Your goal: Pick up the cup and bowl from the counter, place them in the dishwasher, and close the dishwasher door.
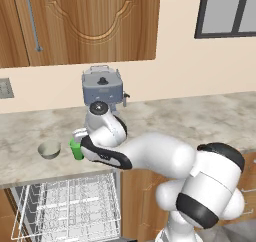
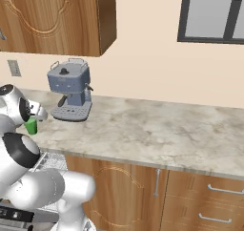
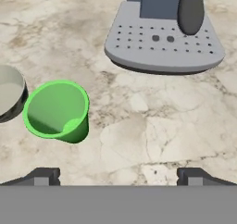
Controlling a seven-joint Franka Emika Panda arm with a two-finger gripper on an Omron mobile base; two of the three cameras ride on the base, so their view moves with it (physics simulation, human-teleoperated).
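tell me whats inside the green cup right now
Nothing, as far as it shows: in the hand view the cup stands upright on the counter and its plain green inside is visible down to part of the bottom. The near wall hides the rest of its floor.

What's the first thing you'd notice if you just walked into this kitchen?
The bright green cup stands upright on the marbled counter, with the grey bowl beside it. The big white robot arm reaches toward the cup, its gripper open and holding nothing. Behind stands a grey coffee machine, and the dishwasher rack sits pulled out below.
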